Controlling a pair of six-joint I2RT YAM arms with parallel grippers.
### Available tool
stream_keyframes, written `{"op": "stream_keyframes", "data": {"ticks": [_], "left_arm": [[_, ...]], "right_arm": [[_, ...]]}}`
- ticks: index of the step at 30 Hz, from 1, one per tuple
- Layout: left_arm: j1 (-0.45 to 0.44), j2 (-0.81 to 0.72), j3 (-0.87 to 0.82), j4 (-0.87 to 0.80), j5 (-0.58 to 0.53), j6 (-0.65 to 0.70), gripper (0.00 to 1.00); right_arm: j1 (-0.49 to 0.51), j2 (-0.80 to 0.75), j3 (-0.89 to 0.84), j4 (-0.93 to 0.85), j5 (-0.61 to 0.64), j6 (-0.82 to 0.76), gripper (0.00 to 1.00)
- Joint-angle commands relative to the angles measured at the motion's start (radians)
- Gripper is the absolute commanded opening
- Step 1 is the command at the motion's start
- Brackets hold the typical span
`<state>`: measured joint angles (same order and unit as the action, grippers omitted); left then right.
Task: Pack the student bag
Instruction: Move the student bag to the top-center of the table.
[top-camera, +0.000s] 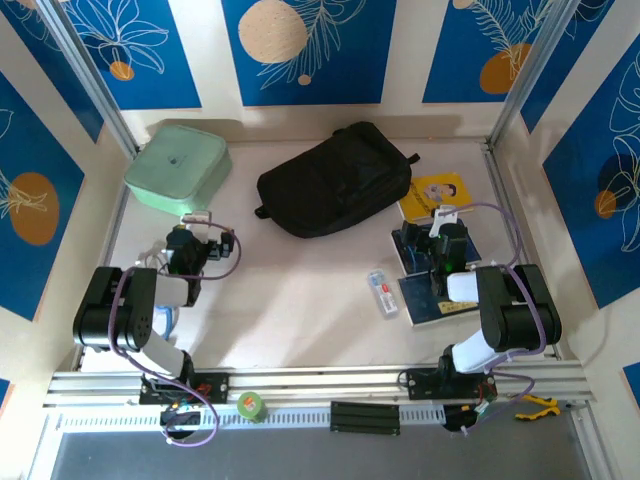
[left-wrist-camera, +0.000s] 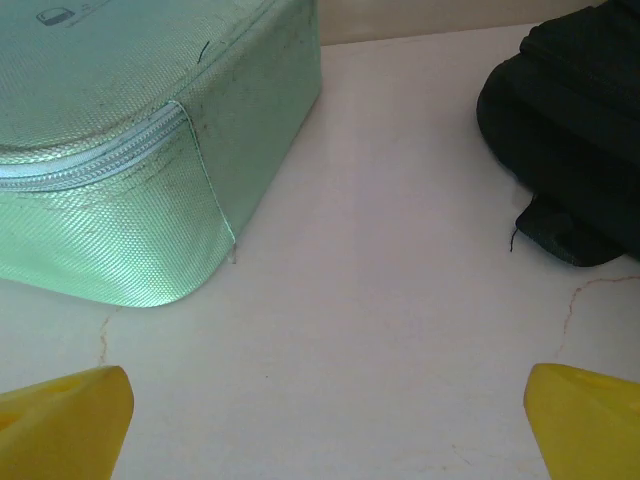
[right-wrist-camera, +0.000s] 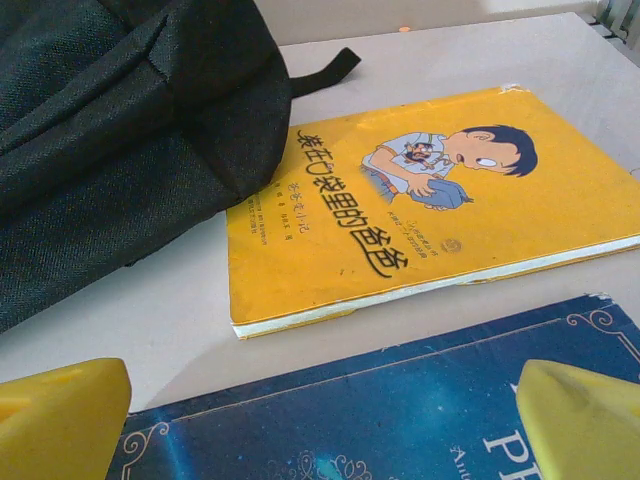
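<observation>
Centrally, the student bag (top-camera: 335, 180) lies beyond and between the left tool (top-camera: 197, 221) and right tool (top-camera: 446, 216), both wide open, empty.

student bag (right-wrist-camera: 120, 130) cut off, packet (top-camera: 382, 294) label unreadable

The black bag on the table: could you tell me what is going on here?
Two robot arms are set to pack the bag, which lies untouched. Both hands are open and empty: the left hand points between the green box and the bag, the right hand is over a blue book beside the yellow book.
</observation>
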<state>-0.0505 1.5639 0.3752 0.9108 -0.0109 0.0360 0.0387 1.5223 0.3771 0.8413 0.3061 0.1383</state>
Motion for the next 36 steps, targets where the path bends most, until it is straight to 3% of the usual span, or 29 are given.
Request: {"op": "stream_keyframes", "data": {"ticks": [1,31,34,36], "left_arm": [[-0.005,0.000,0.008,0.010,0.009,0.012,1.00],[-0.005,-0.002,0.005,0.015,0.011,0.012,1.00],[-0.004,-0.035,-0.002,0.004,-0.037,-0.006,1.00],[-0.004,-0.091,-0.004,-0.043,-0.078,-0.018,1.00]], "right_arm": [[0.000,0.002,0.018,0.008,-0.002,0.003,0.99],[-0.006,-0.004,0.012,0.015,-0.022,0.002,0.99],[0.023,-0.051,0.036,-0.059,-0.029,-0.046,0.99],[0.081,-0.105,0.069,-0.149,0.076,-0.078,0.99]]}}
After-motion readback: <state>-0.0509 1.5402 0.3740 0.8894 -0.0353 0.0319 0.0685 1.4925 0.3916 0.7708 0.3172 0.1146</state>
